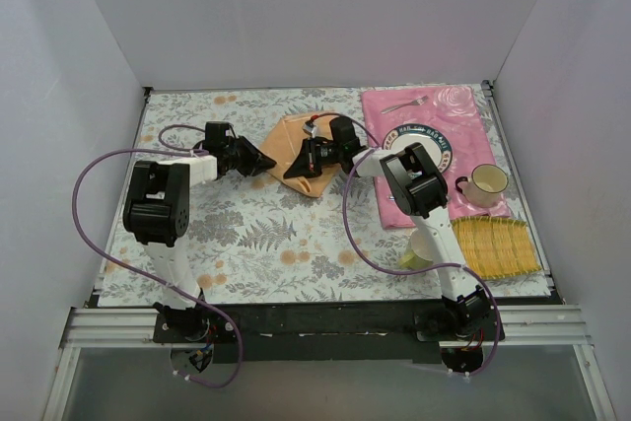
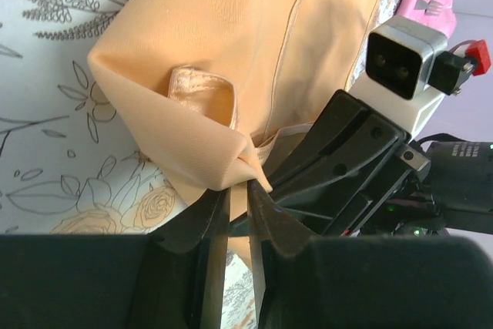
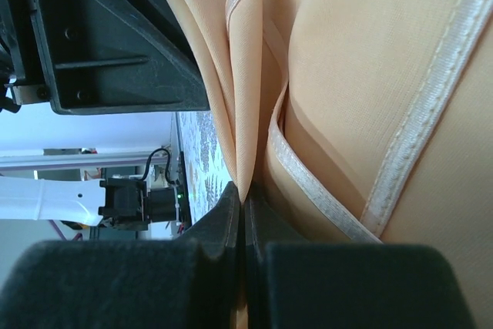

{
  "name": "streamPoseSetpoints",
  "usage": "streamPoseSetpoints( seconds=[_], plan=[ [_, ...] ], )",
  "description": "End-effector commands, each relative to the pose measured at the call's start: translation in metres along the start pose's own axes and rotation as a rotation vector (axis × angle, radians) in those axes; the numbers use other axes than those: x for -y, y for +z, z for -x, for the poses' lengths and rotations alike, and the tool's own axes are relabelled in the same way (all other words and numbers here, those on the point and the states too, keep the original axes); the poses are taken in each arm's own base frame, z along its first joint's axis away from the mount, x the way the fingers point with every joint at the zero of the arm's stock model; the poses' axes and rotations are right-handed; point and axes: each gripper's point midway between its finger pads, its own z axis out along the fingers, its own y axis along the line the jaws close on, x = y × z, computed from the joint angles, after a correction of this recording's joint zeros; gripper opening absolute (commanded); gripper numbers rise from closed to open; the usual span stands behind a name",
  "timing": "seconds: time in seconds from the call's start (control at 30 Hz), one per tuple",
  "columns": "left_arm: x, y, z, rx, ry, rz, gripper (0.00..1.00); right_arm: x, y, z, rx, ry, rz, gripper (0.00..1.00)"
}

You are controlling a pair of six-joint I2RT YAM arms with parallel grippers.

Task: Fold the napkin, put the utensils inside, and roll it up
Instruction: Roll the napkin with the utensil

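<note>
The thin peach-orange cloth napkin lies bunched mid-far on the floral worktop. The right end effector pinches its folds, and the left end effector is still closing on it.

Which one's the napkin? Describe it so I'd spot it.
On the floral tablecloth, look at the far middle, left of the pink placemat. The napkin is the peach-orange cloth pinched by the right arm's fingers, plain where its neighbours carry flower prints.

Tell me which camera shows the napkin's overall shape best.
Top external: only there does the napkin show nearly its whole outline, though it is partly covered. The left wrist view shows just a broad part of it, beyond the fold at the left gripper. The right wrist view shows only folds and hem pinched in the shut right gripper.
</note>
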Motion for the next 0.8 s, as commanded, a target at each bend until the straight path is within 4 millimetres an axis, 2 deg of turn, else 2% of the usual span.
streamPoseSetpoints(
  seconds=[0.0,0.1,0.2,0.23,0.27,0.33,0.4,0.43,0.5,0.53,0.6,0.63,0.77],
  plan=[
    [0.016,0.006,0.008,0.013,-0.003,-0.067,0.14,0.022,-0.002,-0.007,-0.012,0.028,-0.067,0.01],
    [0.017,0.009,0.009,0.015,-0.015,-0.069,0.13,0.026,-0.003,-0.006,-0.011,0.029,-0.117,0.01],
    [0.01,0.017,0.01,0.013,-0.042,-0.049,0.12,0.028,-0.005,0.0,-0.011,0.008,-0.164,0.03],
    [0.003,0.021,0.009,0.007,-0.057,-0.026,0.12,0.031,-0.005,0.002,-0.008,-0.021,-0.188,0.04],
    [0.002,0.023,0.011,0.012,-0.06,-0.02,0.11,0.026,-0.005,0.009,-0.004,-0.049,-0.197,0.06],
    [-0.003,0.026,0.012,0.014,-0.071,0.0,0.11,0.031,-0.008,0.008,-0.021,-0.042,-0.269,0.1],
    [-0.005,0.028,0.013,0.014,-0.072,0.005,0.1,0.021,-0.013,0.013,-0.043,-0.105,-0.311,0.15],
    [-0.007,0.029,0.012,0.015,-0.074,0.016,0.1,0.02,-0.017,0.015,-0.048,-0.12,-0.345,0.23],
    [-0.009,0.029,0.014,0.016,-0.07,0.028,0.09,0.002,-0.022,0.028,-0.059,-0.257,-0.366,0.31],
    [-0.011,0.03,0.014,0.015,-0.071,0.038,0.09,-0.003,-0.03,0.027,-0.071,-0.271,-0.422,0.41],
    [-0.011,0.03,0.014,0.012,-0.07,0.04,0.09,-0.014,-0.034,0.027,-0.098,-0.388,-0.441,0.53],
    [-0.011,0.03,0.014,0.01,-0.067,0.039,0.09,-0.021,-0.042,0.028,-0.097,-0.422,-0.493,0.61],
    [-0.006,0.03,0.017,0.012,-0.057,0.034,0.09,-0.023,-0.055,0.017,-0.147,-0.589,-0.595,0.7]
  ],
)
